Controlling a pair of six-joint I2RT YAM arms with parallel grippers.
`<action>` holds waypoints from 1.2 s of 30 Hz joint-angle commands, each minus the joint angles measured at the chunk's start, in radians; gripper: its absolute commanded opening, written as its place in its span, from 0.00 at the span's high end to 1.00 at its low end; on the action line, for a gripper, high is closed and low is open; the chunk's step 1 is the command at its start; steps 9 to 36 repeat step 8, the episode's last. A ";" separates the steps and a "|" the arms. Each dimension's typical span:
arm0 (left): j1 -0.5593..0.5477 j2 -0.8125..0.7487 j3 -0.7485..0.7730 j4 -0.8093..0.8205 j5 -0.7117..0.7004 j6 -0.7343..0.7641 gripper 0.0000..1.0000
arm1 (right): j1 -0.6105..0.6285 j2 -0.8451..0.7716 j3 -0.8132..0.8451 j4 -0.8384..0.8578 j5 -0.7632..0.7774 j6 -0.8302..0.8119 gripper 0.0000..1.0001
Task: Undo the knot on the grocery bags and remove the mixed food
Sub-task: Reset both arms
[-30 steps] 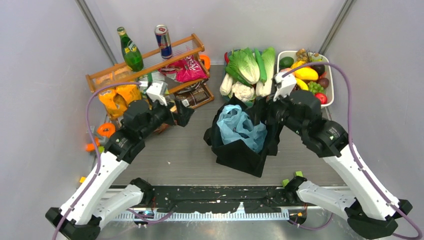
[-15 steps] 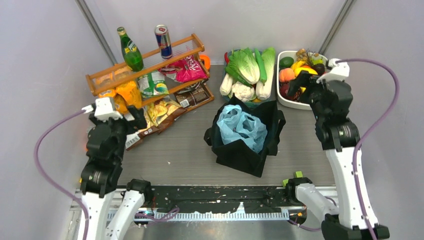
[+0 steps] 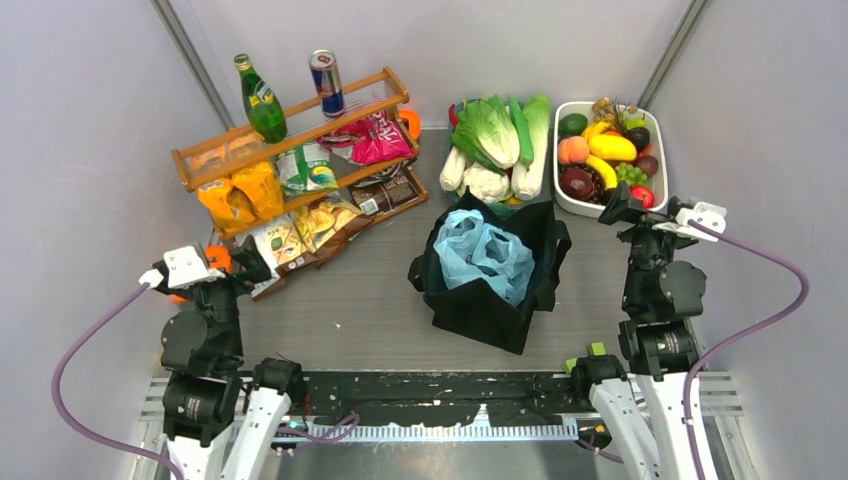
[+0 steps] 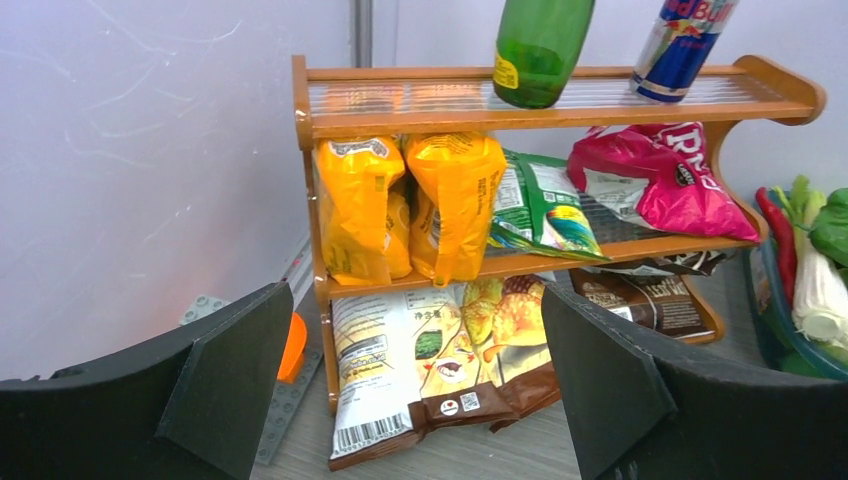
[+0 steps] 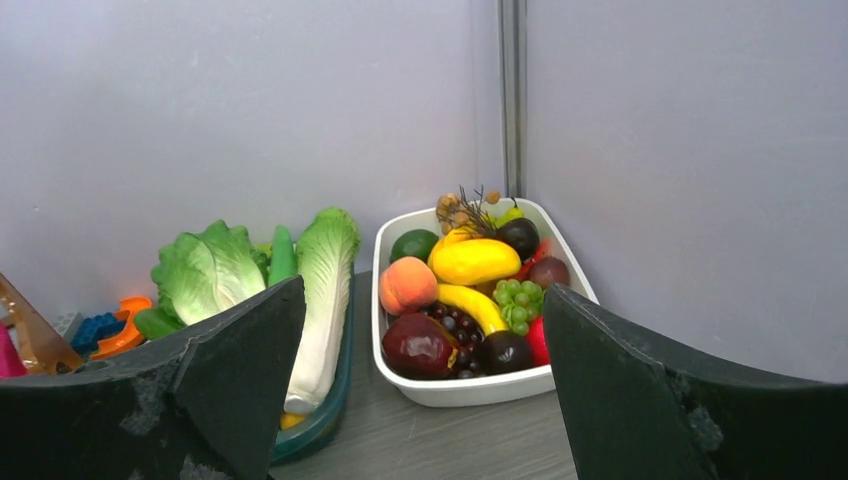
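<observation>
The black fabric tote (image 3: 487,300) stands open at the table's middle, with the light-blue plastic bag (image 3: 482,252) bunched inside it. I cannot make out a tight knot on either bag. Cabbage, leek and cucumber (image 3: 500,135) lie in a green tray behind the tote and also show in the right wrist view (image 5: 325,270). Snack packets lie on the rack: pink-red (image 3: 375,137), dark brown (image 3: 390,192), and crisp packs (image 4: 440,350) on the floor. My left gripper (image 3: 248,264) is open and empty, facing the rack (image 4: 415,390). My right gripper (image 3: 612,205) is open and empty, facing the fruit tray (image 5: 425,390).
A wooden rack (image 3: 300,125) at the back left carries a green bottle (image 3: 262,100) and a drink can (image 3: 326,83). A white fruit tray (image 3: 655,190) sits at the back right. Orange pieces (image 3: 212,258) lie by the left wall. Grey walls close in three sides.
Both arms have pulled back from the rack and the tote toward the near corners and folded upright. The tote and blue bag have not moved.
</observation>
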 commanded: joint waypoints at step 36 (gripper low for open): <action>0.006 0.005 -0.018 0.063 -0.083 -0.012 0.00 | -0.003 -0.072 -0.139 0.145 0.069 0.029 0.05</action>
